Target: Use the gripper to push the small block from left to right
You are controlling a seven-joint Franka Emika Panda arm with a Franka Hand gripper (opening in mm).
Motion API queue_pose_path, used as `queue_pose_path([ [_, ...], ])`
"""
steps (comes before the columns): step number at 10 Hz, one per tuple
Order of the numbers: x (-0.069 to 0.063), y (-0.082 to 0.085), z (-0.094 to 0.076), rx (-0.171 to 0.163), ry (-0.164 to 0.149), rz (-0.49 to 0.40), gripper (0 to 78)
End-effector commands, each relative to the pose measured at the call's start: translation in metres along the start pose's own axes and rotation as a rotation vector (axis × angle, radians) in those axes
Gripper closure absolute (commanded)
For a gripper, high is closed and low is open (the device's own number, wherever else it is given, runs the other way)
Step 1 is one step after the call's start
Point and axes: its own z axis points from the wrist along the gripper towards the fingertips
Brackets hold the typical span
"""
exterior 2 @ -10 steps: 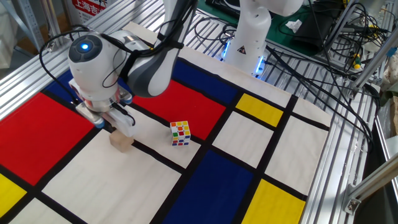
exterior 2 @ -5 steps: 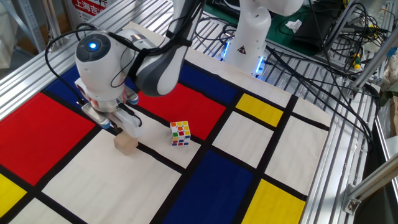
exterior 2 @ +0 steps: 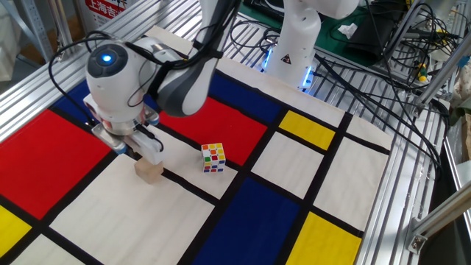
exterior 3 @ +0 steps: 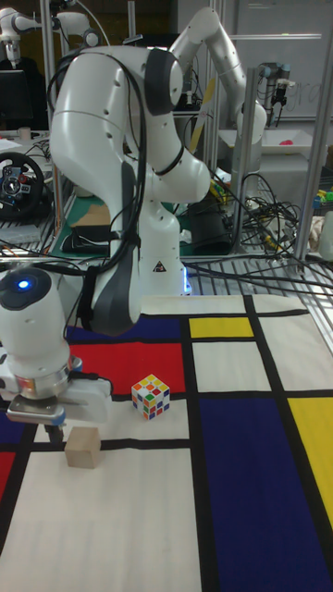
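Block (exterior 2: pixel 149 171) (exterior 3: pixel 81 450): plain tan wooden cube, resting flat on a white panel of the tabletop (exterior 2: pixel 125 221) (exterior 3: pixel 111 527), at the black band that borders a smaller white panel behind it. Unmarked on visible faces.

Gripper (exterior 2: pixel 131 150) (exterior 3: pixel 57 426): directly behind and above the block, at its left rear corner, hanging under the boxy white-and-grey wrist. Fingers mostly hidden by the wrist housing in both views; spread of the jaws cannot be told. Nothing seen between the fingers. Contact with the block not confirmed; dark fingertip seen very close to the block's top left edge in the tall view.

Puzzle cube (exterior 2: pixel 213 157) (exterior 3: pixel 150 396): right of the block and slightly farther back, near but clearly apart from it. Multicoloured stickers, white edges, sitting on the smaller white panel in front of the red panel.

Arm (exterior 2: pixel 173 81) (exterior 3: pixel 111 139): white, with a glowing blue light on the rounded joint above the gripper; rising behind the block and curving back toward its base (exterior 2: pixel 294 44) (exterior 3: pixel 166 259) at the far edge of the tabletop, well beyond the block.

Cables (exterior 2: pixel 383 51): tangled, dark, past the far right of the tabletop, far from the block.
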Motion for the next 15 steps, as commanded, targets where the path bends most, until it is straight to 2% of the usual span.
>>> queue_pose_path([
  [1,-0.002,0.0,-0.001,-0.011,-0.005,-0.005,77.6],
  [2,-0.002,0.0,-0.001,-0.015,-0.004,-0.005,77.6],
  [4,-0.002,0.0,-0.001,-0.068,-0.012,0.012,77.6],
  [5,-0.002,0.0,-0.001,-0.076,0.004,0.014,77.6],
  [7,-0.002,0.0,-0.001,-0.055,0.028,0.005,77.6],
  [8,-0.002,0.0,-0.001,-0.014,0.046,-0.01,77.6],
  [9,-0.002,0.0,-0.001,-0.016,0.052,-0.016,77.6],
  [10,-0.002,0.0,-0.001,-0.017,0.051,-0.018,77.6],
  [12,-0.003,0.0,0.0,-0.023,0.015,-0.019,77.6],
  [14,-0.016,0.009,0.021,-0.027,-0.007,-0.028,77.6],
  [15,-0.018,0.011,0.024,-0.027,-0.008,-0.029,77.6],
])
